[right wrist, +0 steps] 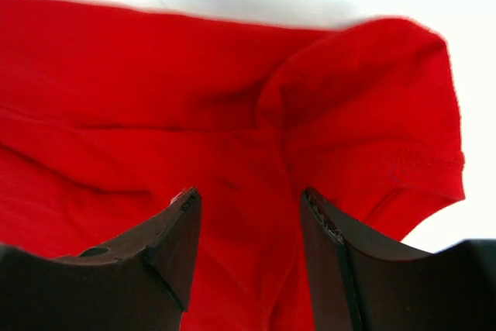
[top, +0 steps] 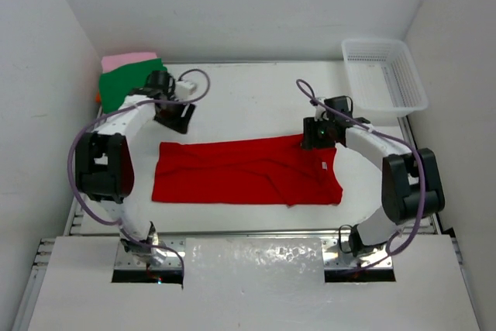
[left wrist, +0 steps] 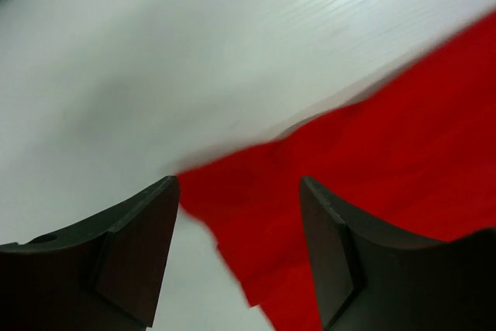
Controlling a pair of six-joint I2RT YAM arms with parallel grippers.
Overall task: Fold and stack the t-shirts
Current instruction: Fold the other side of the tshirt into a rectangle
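Table [top: 256, 91]: red t-shirt [top: 246, 172] at centre, long band lying 9-to-3, likely set for cross fold. Green t-shirt [top: 128, 83] and pink t-shirt [top: 128, 60] piled at 10 o'clock: stack site. Left gripper [left wrist: 239, 191] over band's 10 o'clock corner, right gripper [right wrist: 248, 199] over 2 o'clock sleeve; both with jaws apart, nothing pinched.

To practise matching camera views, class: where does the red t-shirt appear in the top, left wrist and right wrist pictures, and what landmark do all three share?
Top external: the red t-shirt lies spread flat across the middle of the table.
Left wrist: the red t-shirt fills the lower right, with one corner near bottom centre.
Right wrist: the red t-shirt fills most of the picture, with a sleeve at the right.
Shared landmark: the white table bordering the shirt.
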